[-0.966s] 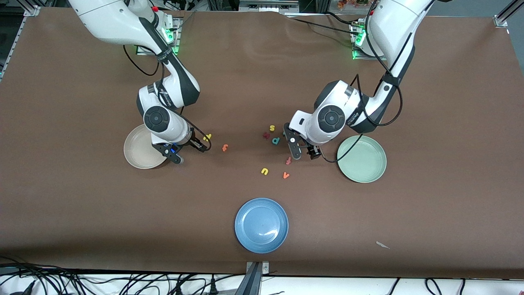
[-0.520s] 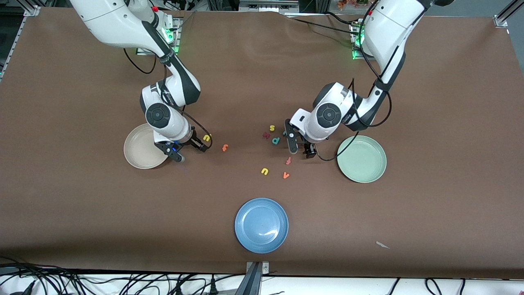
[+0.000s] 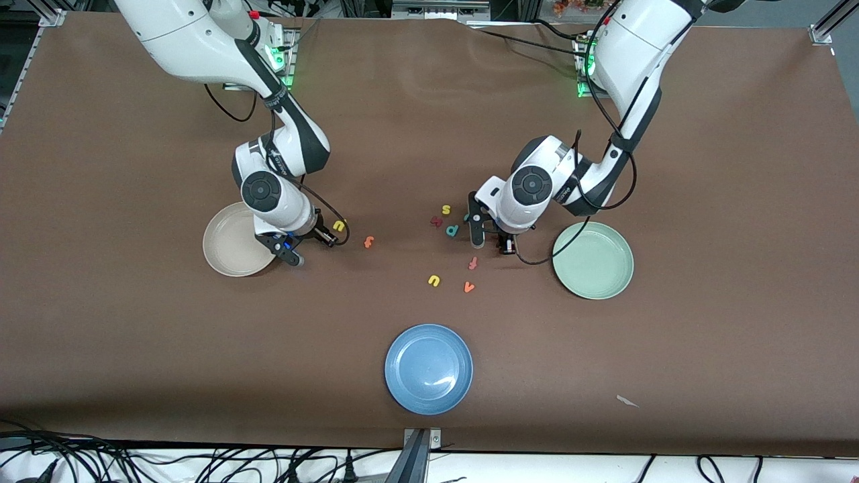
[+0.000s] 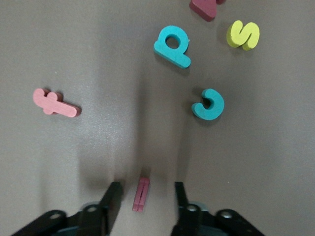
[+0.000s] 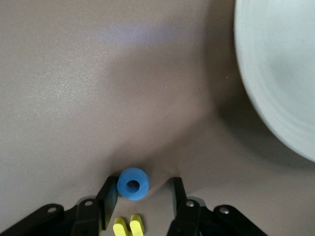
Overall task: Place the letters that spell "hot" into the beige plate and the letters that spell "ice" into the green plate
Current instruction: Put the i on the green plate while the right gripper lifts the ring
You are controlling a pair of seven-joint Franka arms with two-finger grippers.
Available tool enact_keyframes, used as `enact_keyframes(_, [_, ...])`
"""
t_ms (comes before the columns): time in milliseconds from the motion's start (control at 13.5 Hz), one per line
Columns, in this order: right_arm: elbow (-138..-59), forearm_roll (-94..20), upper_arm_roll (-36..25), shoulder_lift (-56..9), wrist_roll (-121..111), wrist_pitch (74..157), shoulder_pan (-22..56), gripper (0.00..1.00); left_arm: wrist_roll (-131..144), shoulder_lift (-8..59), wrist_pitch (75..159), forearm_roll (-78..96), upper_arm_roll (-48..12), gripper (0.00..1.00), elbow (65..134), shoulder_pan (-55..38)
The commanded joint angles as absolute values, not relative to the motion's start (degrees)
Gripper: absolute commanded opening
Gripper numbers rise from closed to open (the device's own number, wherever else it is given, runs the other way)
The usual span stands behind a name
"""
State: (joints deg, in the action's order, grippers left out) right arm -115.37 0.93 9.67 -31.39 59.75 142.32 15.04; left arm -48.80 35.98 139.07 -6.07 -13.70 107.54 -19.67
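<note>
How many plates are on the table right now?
3. The beige plate is toward the right arm's end, the green plate toward the left arm's end, and the blue plate between them, nearest the front camera. The arms cover too little to hide another.

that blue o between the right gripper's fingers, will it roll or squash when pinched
The blue o looks like thick foam, so it probably gives a little and weighs almost nothing. It lies flat on the table, so rolling seems unlikely. The right gripper touches it with one finger only, so it may slide first.

Three plates, scattered foam letters
</note>
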Motion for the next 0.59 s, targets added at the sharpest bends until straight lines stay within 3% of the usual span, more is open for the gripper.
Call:
enact_keyframes(0, [-115.84, 0.97, 9.67, -31.46, 60.38, 143.26, 15.38, 0.51, -48.17, 36.91, 139.83, -7.73, -13.45, 0.33, 106.53, -20.39])
enact_keyframes(372, [-115.75, 0.88, 9.67, -32.26, 60.38, 144.4, 16.08, 0.5, -44.31, 37.53, 139.83, -11.16, -12.92, 0.33, 106.7, -21.44])
enact_keyframes(446, [-115.75, 0.88, 9.67, -32.26, 60.38, 144.4, 16.08, 0.5, -43.6, 37.62, 139.83, -11.77, -12.83, 0.2, 106.7, -21.53])
enact_keyframes(520, [-115.75, 0.97, 9.67, -32.26, 60.29, 144.32, 16.08, 0.45, -43.42, 37.53, 139.75, -12.82, -12.92, 0.16, 106.61, -21.19])
